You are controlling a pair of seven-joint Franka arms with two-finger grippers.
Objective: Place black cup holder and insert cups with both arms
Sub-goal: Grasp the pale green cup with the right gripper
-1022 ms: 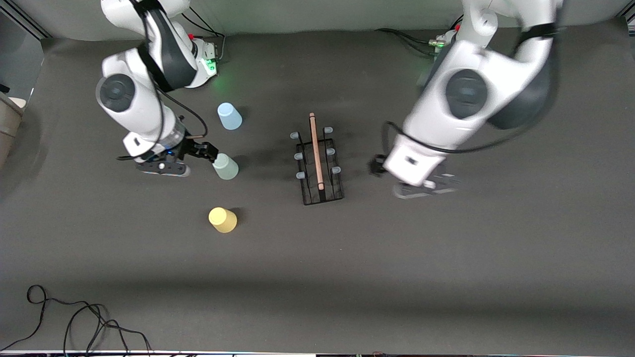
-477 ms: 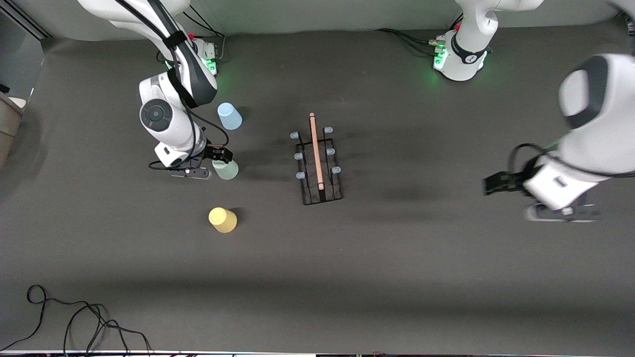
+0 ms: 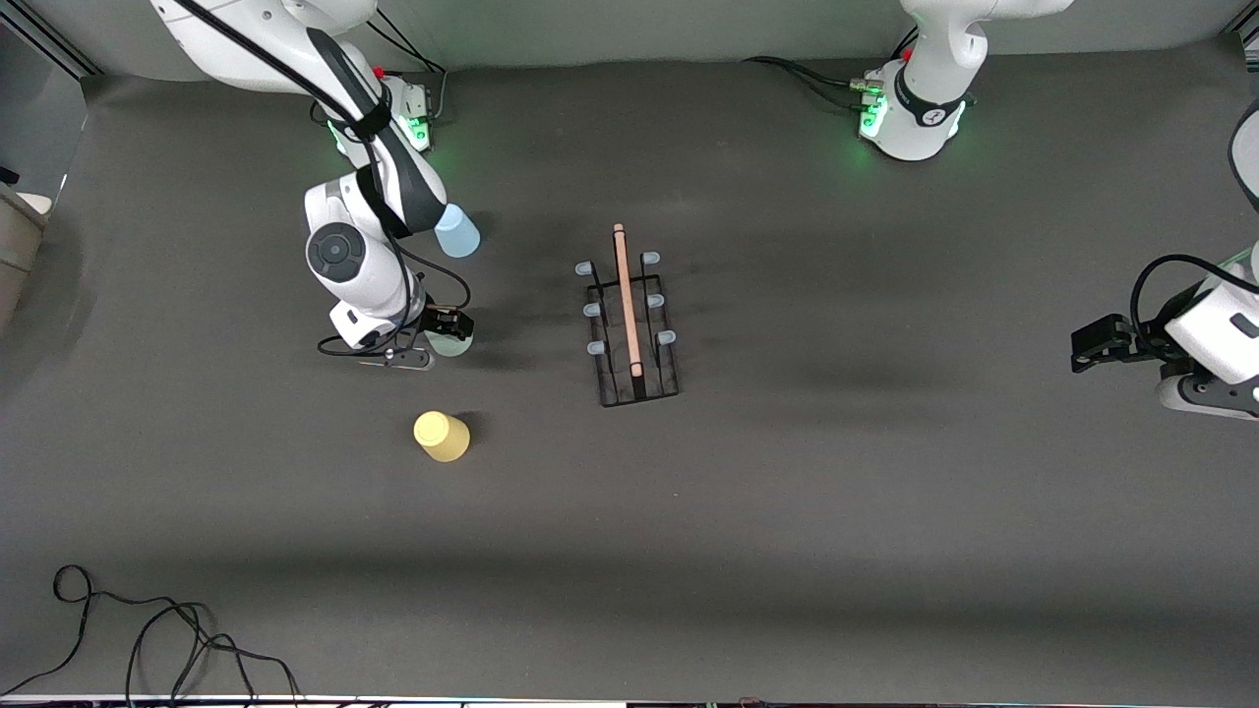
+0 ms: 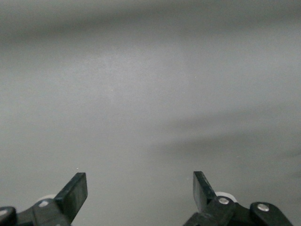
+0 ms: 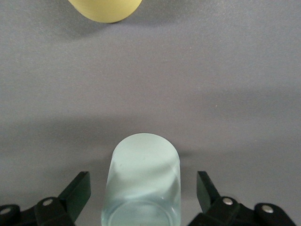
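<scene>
The black cup holder point(image 3: 632, 324), with its wooden rod handle, stands on the table's middle with no cup on it. The pale grey-green cup point(image 3: 460, 345) point(image 5: 143, 181) sits between the spread fingers of my right gripper point(image 3: 448, 332) point(image 5: 143, 188), which is open and does not touch it. The light blue cup point(image 3: 458, 236) stands farther from the front camera, partly hidden by the right arm. The yellow cup point(image 3: 442, 436) point(image 5: 106, 9) stands nearer to it. My left gripper point(image 3: 1082, 352) point(image 4: 140, 188) hangs open and empty over bare table at the left arm's end.
The dark table mat point(image 3: 787, 511) runs wide between the holder and the left gripper and toward the front camera. A loose black cable point(image 3: 148, 639) lies by the front edge at the right arm's end. Both arm bases point(image 3: 915, 108) glow green.
My right gripper came down and slid its open fingers around the grey-green cup. The left arm swung away from the holder out to its own end of the table.
</scene>
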